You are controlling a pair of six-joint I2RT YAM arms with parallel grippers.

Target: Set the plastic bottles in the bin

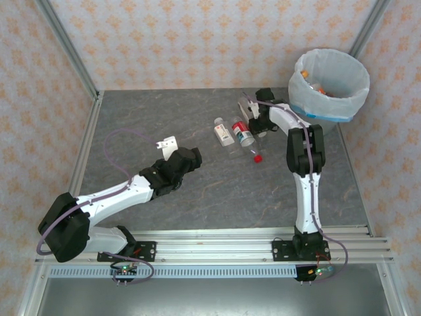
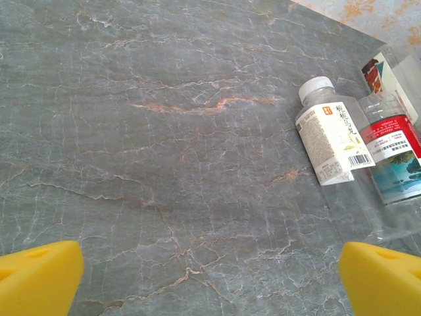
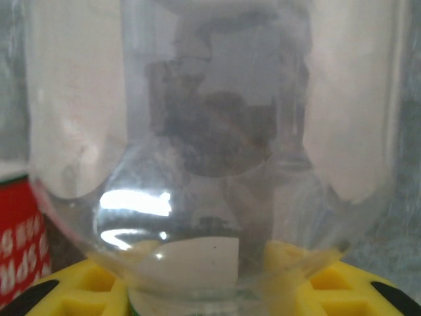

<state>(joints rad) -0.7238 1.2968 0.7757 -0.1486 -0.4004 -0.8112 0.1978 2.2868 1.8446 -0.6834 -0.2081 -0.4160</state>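
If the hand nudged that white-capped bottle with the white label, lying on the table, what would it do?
Probably roll: the white-labelled bottle lies on its side and looks roundish. Its body looks clear and empty, so it is likely light and would skid easily on the smooth table. The red-labelled bottle close beside it may block rolling that way.

bin (image 1: 309, 110) far right on table (image 1: 164, 112) | bottles (image 1: 322, 89) in bin | three bottles (image 1: 242, 131) side by side mid-table, left of bin | bottle (image 3: 210, 131) between right gripper (image 1: 250, 109) fingers, behind them | left gripper (image 1: 170, 143) near-left
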